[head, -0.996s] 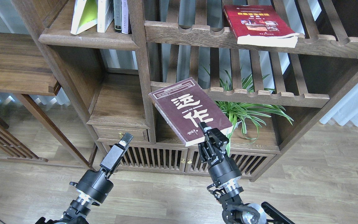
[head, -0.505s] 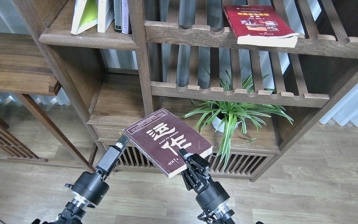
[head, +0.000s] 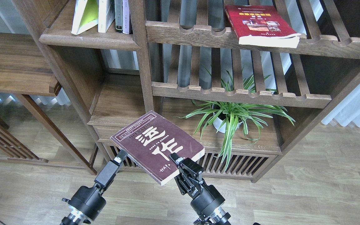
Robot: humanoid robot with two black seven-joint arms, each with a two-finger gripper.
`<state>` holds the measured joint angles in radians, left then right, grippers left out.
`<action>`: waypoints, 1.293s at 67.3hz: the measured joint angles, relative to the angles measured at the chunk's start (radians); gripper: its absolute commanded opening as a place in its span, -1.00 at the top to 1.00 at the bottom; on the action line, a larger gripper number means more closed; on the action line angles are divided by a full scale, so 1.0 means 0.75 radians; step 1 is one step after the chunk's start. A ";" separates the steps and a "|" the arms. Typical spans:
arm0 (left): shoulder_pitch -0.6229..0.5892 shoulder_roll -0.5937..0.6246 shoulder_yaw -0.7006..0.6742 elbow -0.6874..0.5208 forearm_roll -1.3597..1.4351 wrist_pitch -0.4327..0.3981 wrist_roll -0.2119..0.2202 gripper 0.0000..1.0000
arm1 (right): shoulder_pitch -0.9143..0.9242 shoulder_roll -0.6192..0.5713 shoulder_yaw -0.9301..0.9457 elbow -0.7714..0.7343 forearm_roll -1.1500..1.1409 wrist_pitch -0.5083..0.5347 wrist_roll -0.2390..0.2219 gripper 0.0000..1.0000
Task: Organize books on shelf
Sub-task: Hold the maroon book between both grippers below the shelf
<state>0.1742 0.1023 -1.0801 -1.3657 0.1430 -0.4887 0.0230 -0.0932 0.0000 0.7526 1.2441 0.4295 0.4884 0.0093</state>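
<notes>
Right fingers (head: 176, 160) clamped the maroon book (head: 157, 145) below the shelf (head: 89, 37); left fingers' (head: 120, 155) state was unclear. Green book (head: 84, 15) shelved; red book (head: 259, 25) remained.

Maroon book (head: 156, 145) is tilting flat, cover up, below the shelf (head: 89, 39); yellow-green book (head: 84, 15) is leaning on the upper-left shelf; red book (head: 258, 23) is lying on slats.

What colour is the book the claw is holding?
Dark maroon book with big white characters, seen in the head view.
</notes>
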 measured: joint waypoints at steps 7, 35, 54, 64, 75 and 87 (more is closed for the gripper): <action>0.000 0.000 -0.001 0.000 0.000 0.000 0.000 -0.89 | -0.006 0.000 -0.006 0.019 -0.005 0.000 0.000 0.93; -0.017 -0.012 -0.007 0.001 -0.001 0.000 0.005 -0.89 | -0.021 0.000 -0.057 0.033 -0.042 0.000 -0.002 0.92; -0.016 -0.017 -0.006 0.006 -0.001 0.000 0.007 -0.58 | -0.068 0.000 -0.100 0.033 -0.081 0.001 -0.004 0.92; -0.016 -0.018 -0.006 0.007 0.000 0.000 -0.001 0.05 | -0.069 0.000 -0.101 0.032 -0.084 0.001 -0.004 0.92; -0.037 -0.018 -0.003 0.031 0.000 0.000 -0.002 0.71 | -0.066 0.000 -0.099 0.031 -0.084 0.001 -0.004 0.91; -0.078 -0.015 -0.002 0.048 0.000 0.000 0.000 0.88 | -0.066 0.000 -0.092 0.030 -0.084 0.001 -0.004 0.91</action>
<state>0.1160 0.0907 -1.0819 -1.3294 0.1428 -0.4887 0.0229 -0.1426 0.0000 0.6838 1.2666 0.3667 0.4889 0.0066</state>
